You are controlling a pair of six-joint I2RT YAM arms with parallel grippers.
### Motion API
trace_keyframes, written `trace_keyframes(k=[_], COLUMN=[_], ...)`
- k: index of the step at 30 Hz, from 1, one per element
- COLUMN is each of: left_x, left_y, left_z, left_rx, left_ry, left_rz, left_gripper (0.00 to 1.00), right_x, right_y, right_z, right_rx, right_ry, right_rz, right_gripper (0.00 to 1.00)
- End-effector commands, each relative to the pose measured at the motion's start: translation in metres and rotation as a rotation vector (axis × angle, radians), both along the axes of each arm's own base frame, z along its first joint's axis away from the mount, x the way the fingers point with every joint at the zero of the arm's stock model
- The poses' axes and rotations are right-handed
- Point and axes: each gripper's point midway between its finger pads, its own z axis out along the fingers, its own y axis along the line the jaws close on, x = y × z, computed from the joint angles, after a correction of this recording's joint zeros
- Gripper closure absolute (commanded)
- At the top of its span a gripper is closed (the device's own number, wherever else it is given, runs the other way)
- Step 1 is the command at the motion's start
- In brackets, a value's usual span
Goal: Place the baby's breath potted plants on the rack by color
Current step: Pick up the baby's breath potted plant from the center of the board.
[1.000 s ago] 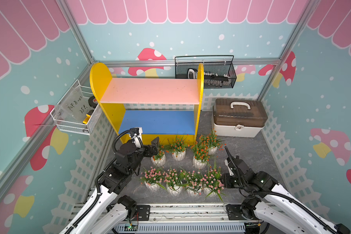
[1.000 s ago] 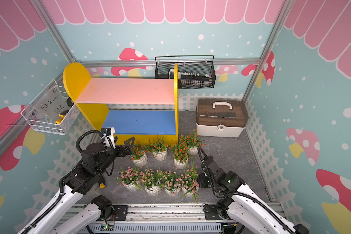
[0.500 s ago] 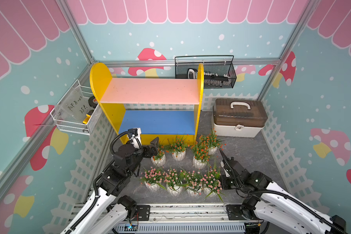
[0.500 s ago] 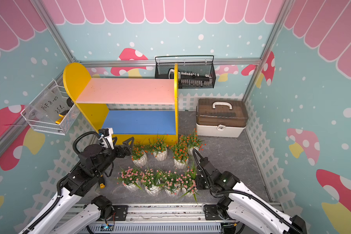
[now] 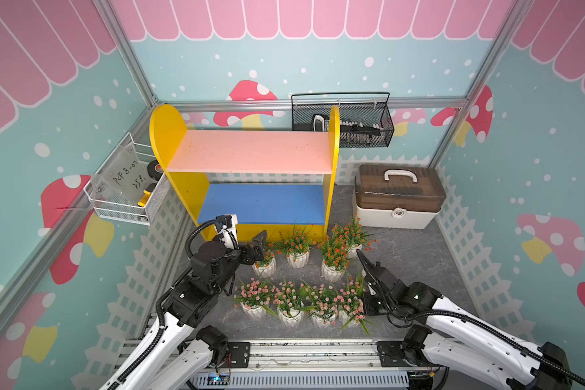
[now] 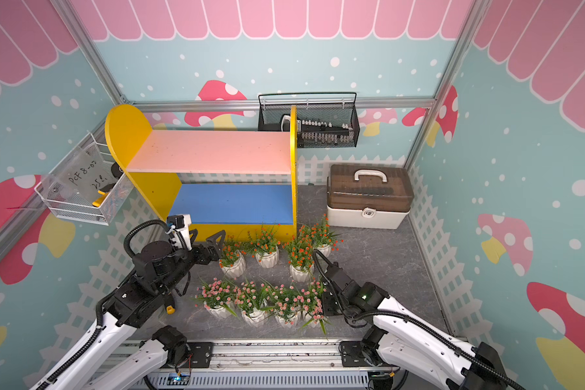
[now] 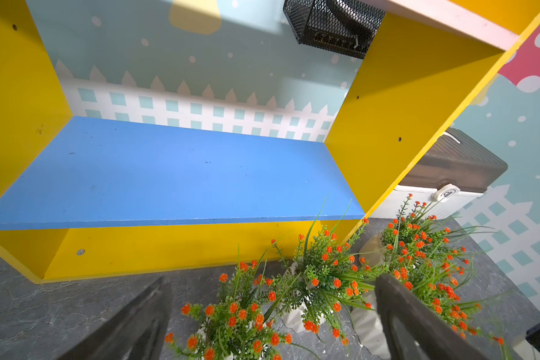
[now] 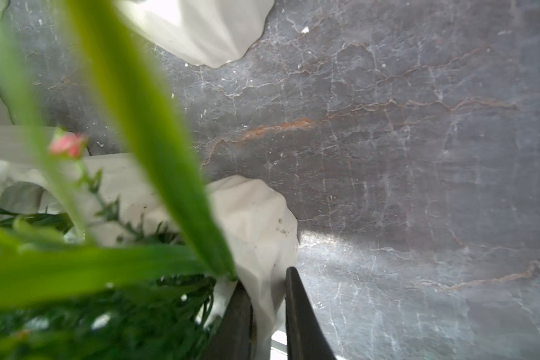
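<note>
White faceted pot of the pink-blossomed baby's breath plant (image 8: 256, 224), at the right-arm end of the near row: the right gripper (image 8: 265, 277) is narrowed onto the pot wall. One dark finger is inside the rim among the green stems and one is outside, with white wall filling the gap between them. In a top view this plant stands in line with the other three pink plants (image 5: 289, 300) on the grey marble-patterned floor (image 5: 402, 256).

Far row: four orange-red-blossomed plants (image 5: 296, 241) in matching white pots, also on the floor, just in front of the two-tier rack (image 5: 168, 135) with yellow rounded side panels. Its pink upper board (image 5: 250, 152) and blue lower board (image 5: 260, 202) face the arms.

Left gripper (image 7: 273, 280): jaws spread wide, held high, fingers above the orange plant at the left-arm end (image 7: 231, 327). Foliage lies below and beyond the fingers; cannot tell whether either touches it.

Surroundings:
- brown-lidded white storage case (image 5: 397, 199) on the floor beside the rack, right-arm side
- black wire mesh basket (image 5: 362, 125) on the back wall
- white wire basket (image 5: 122, 196) on the left-arm side wall
</note>
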Motion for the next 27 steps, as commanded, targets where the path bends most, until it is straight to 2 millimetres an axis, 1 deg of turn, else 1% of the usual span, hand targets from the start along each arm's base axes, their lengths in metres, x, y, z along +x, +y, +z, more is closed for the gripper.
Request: trace_keyframes(k=[1, 6, 8, 10, 18, 21, 24, 27], left_x=[-0.007, -0.01, -0.01, -0.01, -0.005, -0.005, -0.006, -0.009], left_y=[-0.005, -0.002, 0.0, 0.0, -0.011, -0.016, -0.024, -0.031], left_z=[-0.001, 0.001, 0.002, 0.003, 0.006, 0.008, 0.012, 0.016], left_rx=[-0.01, -0.024, -0.029, -0.029, -0.014, -0.008, -0.005, -0.004], left_ry=[-0.001, -0.019, -0.021, -0.022, -0.028, -0.041, -0.061, -0.079], left_rz=[-0.037, -0.032, -0.019, -0.021, -0.069, -0.095, -0.14, -0.185], left_gripper=[0.01, 0.01, 0.01, 0.01, 0.01, 0.01, 0.01, 0.01], right_x=[-0.004, -0.002, 0.0, 0.004, 0.013, 0.017, 0.021, 0.027], right_y=[-0.015, -0.016, -0.017, -0.016, -0.025, -0.027, -0.027, -0.024], right_z=[-0.016, -0.015, -0.01, 0.001, 0.059, 0.084, 0.11, 0.142], right_rx=[-0.075, -0.084, -0.086, -0.073, -0.111, -0.121, -0.136, -0.141], right_ry=[0.023, 0.013, -0.005, -0.033, -0.126, -0.163, -0.19, -0.225], right_rz=[-0.043, -0.04, -0.044, -0.044, -0.025, -0.004, 0.032, 0.066], right_gripper=[0.86, 0.89, 0.91, 0.92, 0.93, 0.93, 0.94, 0.94])
